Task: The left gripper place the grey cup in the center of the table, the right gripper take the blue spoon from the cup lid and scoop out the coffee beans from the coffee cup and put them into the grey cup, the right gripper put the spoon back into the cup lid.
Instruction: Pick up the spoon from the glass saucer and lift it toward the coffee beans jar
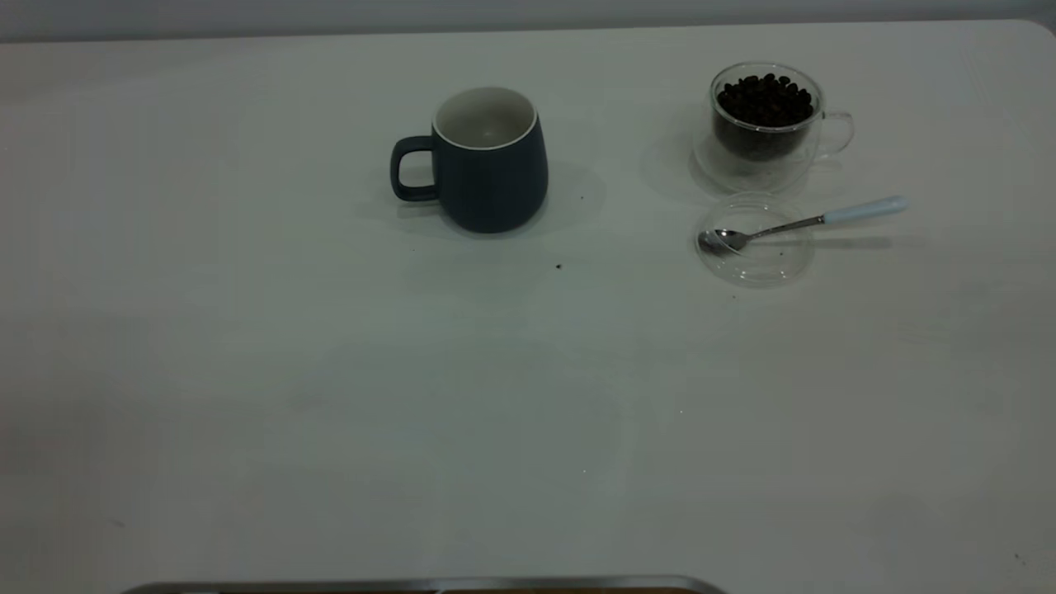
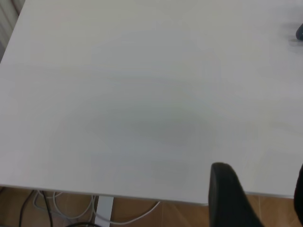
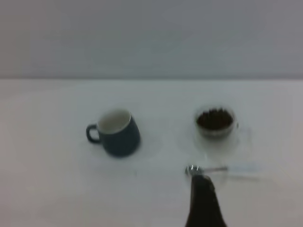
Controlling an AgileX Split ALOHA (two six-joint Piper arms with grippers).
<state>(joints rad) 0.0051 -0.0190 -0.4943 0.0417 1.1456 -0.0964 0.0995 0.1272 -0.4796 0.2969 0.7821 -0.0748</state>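
- Dark grey-blue ceramic cup (image 1: 490, 161) w/ white interior stands upright towards back of white counter (image 1: 330, 396), handle toward the left arm's side.
- Clear double-walled glass coffee cup (image 1: 767, 124), full of dark coffee beans (image 1: 766, 100), sits well to the right-arm side.
- Just beside it, clear round cup lid (image 1: 755, 241) holds bowl of metal spoon w/ pale blue handle (image 1: 804, 223); handle overhangs the rim.
- Stray bean (image 1: 558, 266) lies between cup & lid.
- Exterior view: neither arm in sight.
- Left wrist view: bare counter, cables below its edge, left claw (image 2: 258, 198) w/ dark fingers apart.
- Right wrist view: right claw (image 3: 203, 201) short of the spoon; one finger visible, can't tell if parted.
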